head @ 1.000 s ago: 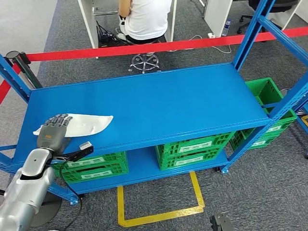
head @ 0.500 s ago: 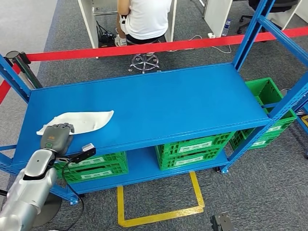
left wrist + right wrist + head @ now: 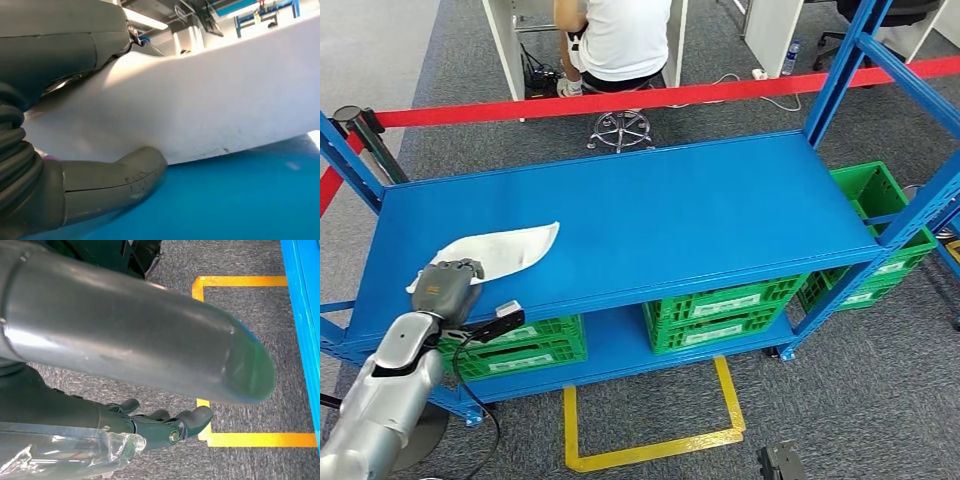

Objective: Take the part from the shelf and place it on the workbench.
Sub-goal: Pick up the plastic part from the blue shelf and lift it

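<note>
Over on the left, the left hand [image 3: 447,287] has its fingers [image 3: 463,268] curled over the near end of the white part [image 3: 501,250], thumb tucked under the edge in the wrist view, so it's gripping it. The part is a long flat curved piece lying on the left end of the blue shelf [image 3: 660,215], with most of its length sticking out past the hand toward the middle.

My worry is that it's held by one end only. Lift it like that and the free end could sag or swing, drag across the shelf, or just twist out of the grip. It looks light and smooth, so I'd guess a slip is pretty likely if the arm moves fast.

Compared to a second ago, the fingers were flat and spread on top of the part; now they're closed round it, and the part has shifted a bit, far tip slightly higher in the head view.

The right hand [image 3: 162,425] hangs by the floor, fingers loosely apart, holding nothing.
</note>
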`<state>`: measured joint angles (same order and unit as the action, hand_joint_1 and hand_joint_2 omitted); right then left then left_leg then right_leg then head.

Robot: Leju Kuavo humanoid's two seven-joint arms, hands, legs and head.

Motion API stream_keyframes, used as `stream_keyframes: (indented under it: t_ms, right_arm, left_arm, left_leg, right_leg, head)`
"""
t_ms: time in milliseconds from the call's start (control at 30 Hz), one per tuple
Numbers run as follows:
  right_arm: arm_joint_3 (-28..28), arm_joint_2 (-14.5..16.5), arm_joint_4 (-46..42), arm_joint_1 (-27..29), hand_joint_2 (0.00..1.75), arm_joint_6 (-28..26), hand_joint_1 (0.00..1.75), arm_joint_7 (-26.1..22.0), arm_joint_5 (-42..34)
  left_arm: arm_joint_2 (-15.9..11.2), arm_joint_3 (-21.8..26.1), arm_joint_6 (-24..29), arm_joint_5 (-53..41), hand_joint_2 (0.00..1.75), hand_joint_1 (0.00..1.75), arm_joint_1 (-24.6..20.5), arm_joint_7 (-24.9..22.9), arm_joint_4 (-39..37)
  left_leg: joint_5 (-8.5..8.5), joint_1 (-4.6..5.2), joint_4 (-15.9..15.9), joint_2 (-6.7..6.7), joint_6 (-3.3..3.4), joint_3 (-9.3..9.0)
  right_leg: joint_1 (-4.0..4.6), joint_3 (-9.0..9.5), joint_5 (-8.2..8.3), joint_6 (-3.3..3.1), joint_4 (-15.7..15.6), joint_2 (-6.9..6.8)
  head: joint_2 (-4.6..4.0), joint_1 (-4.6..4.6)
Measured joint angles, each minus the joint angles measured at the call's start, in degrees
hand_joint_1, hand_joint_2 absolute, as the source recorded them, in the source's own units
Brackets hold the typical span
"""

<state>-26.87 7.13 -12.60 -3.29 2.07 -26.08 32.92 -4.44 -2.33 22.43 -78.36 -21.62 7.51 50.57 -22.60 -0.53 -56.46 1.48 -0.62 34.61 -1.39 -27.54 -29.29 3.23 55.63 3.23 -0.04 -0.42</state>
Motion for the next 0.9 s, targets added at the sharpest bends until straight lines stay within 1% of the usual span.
stream_keyframes:
  t_ms: [133, 400, 533, 700, 900]
  right_arm:
    - [-0.29, 0.0, 0.01, 0.08, 0.0, 0.01, 0.0, 0.0, 0.09]
    - [-0.84, 0.0, 0.01, 0.31, 0.0, -0.01, 0.0, 0.0, 0.1]
    - [-0.96, 0.0, 0.01, 0.37, 0.0, -0.04, 0.0, 0.0, 0.1]
    - [-1.55, 0.0, 0.01, 0.64, 0.0, -0.34, 0.0, -0.09, 0.13]
    - [-2.42, 0.0, 0.01, 1.22, 0.0, -0.63, 0.0, -0.63, 0.13]
  left_arm:
    - [0.38, -0.08, 0.17, 0.62, 1.75, 1.73, 1.39, -0.74, 2.43]
    - [1.34, -0.08, 0.7, 2.17, 1.75, 1.73, 4.68, -0.55, 7.67]
    - [1.75, -0.11, 0.43, 3.86, 1.75, 1.73, 6.41, 0.88, 10.11]
    - [3.13, -1.63, 0.15, 4.93, 1.75, 1.73, 11.71, 2.09, 17.31]
    - [5.04, -3.51, 2.7, 5.14, 1.75, 1.73, 18.78, 1.37, 27.54]
  left_leg:
    - [0.0, 0.0, 0.0, 0.0, 0.0, 0.0]
    - [0.0, 0.0, 0.0, 0.0, 0.0, 0.0]
    - [0.0, 0.0, 0.0, 0.0, 0.0, 0.01]
    - [-0.09, 0.06, -0.05, 0.0, 0.05, 0.03]
    - [-0.36, 0.52, -0.18, 0.02, 0.42, 0.04]
  right_leg:
    - [0.0, -0.04, 0.0, 0.0, 0.0, 0.01]
    - [0.0, -0.13, 0.0, 0.0, 0.0, 0.01]
    - [0.0, -0.13, 0.0, 0.0, 0.0, 0.03]
    - [-0.05, -0.13, -0.02, 0.02, -0.05, 0.05]
    - [-0.46, -0.11, -0.16, 0.3, -0.11, 0.05]
  head:
    - [0.0, -0.01]
    - [0.0, 0.0]
    - [0.0, -0.02]
    - [0.0, -0.01]
    - [0.0, -0.03]
